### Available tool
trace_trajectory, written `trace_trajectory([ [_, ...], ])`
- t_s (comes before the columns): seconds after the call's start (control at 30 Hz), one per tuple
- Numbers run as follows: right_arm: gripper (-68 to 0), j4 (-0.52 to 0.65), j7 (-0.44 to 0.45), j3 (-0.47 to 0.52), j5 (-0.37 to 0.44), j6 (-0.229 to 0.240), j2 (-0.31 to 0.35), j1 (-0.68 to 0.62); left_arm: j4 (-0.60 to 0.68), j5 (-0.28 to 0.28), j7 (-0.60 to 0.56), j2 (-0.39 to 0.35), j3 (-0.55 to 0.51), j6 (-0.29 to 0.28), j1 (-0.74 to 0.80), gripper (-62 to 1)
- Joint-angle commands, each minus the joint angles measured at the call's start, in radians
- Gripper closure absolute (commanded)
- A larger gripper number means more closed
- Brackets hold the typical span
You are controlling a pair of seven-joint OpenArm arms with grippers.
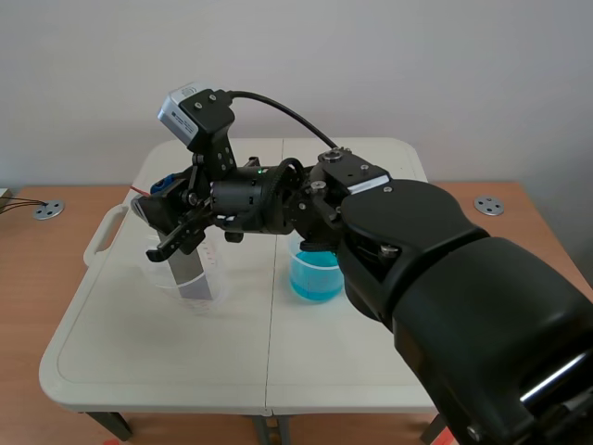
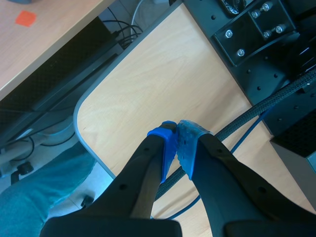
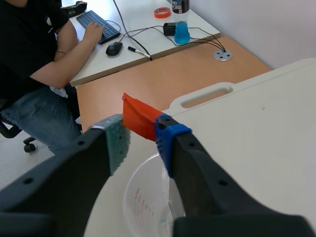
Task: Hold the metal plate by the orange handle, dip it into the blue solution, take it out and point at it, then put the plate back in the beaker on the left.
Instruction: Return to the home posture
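My right arm reaches across the scene to the left, where its gripper [image 1: 159, 211] is opening at the orange handle [image 3: 138, 116] of the metal plate [image 1: 190, 273]. The grey plate hangs down into the clear beaker [image 1: 211, 278] on the left, which lies right under the fingers in the right wrist view as the beaker [image 3: 143, 197]. The beaker of blue solution [image 1: 317, 275] stands in the middle of the table, partly behind the right arm. My left gripper [image 2: 177, 136] is shut on nothing above a wooden desk; it does not show in the scene view.
The white folding table [image 1: 167, 362] has a carry handle [image 3: 207, 96] at its left edge. Beyond it a person [image 3: 39, 54] sits at a desk with a keyboard, a mouse and a bottle [image 3: 181, 24]. Cables and black mounts lie ahead of the left gripper.
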Motion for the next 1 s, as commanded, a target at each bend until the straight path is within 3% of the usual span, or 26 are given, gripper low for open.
trace_trajectory([
  [0.0, -25.2, 0.004, 0.004, 0.001, 0.006, 0.012, -0.005, 0.027, 0.015, -0.003, -0.007, 0.002, -0.002, -0.005, 0.013, -2.8],
  [0.17, -40.6, 0.005, 0.004, 0.018, 0.006, 0.012, -0.006, 0.029, 0.015, -0.003, -0.007, 0.002, -0.002, -0.005, 0.013, -5.4],
  [0.23, -45.7, 0.005, 0.004, 0.039, 0.007, -0.005, -0.006, 0.029, 0.015, -0.003, -0.007, 0.002, -0.002, -0.005, 0.013, -17.9],
  [0.37, -59.3, 0.005, 0.004, 0.101, 0.011, -0.038, -0.005, 0.029, 0.015, 0.017, -0.010, 0.002, -0.002, -0.005, 0.013, -60.0],
  [0.4, -62.4, 0.005, 0.004, 0.115, 0.011, -0.038, -0.005, 0.029, 0.015, 0.016, -0.016, 0.002, -0.002, -0.005, 0.013, -62.3],
  [0.47, -66.5, 0.005, 0.004, 0.139, 0.010, -0.038, -0.003, 0.028, 0.015, 0.016, -0.029, 0.003, -0.002, -0.006, 0.013, -62.3],
  [0.67, -66.5, 0.037, 0.004, 0.178, 0.013, -0.038, 0.032, 0.028, 0.015, 0.016, -0.030, 0.005, -0.002, -0.006, 0.013, -62.3],
  [0.97, -66.5, 0.222, -0.066, 0.178, 0.128, -0.038, 0.157, -0.035, 0.019, 0.022, -0.021, 0.002, -0.003, -0.005, 0.013, -62.3],
])
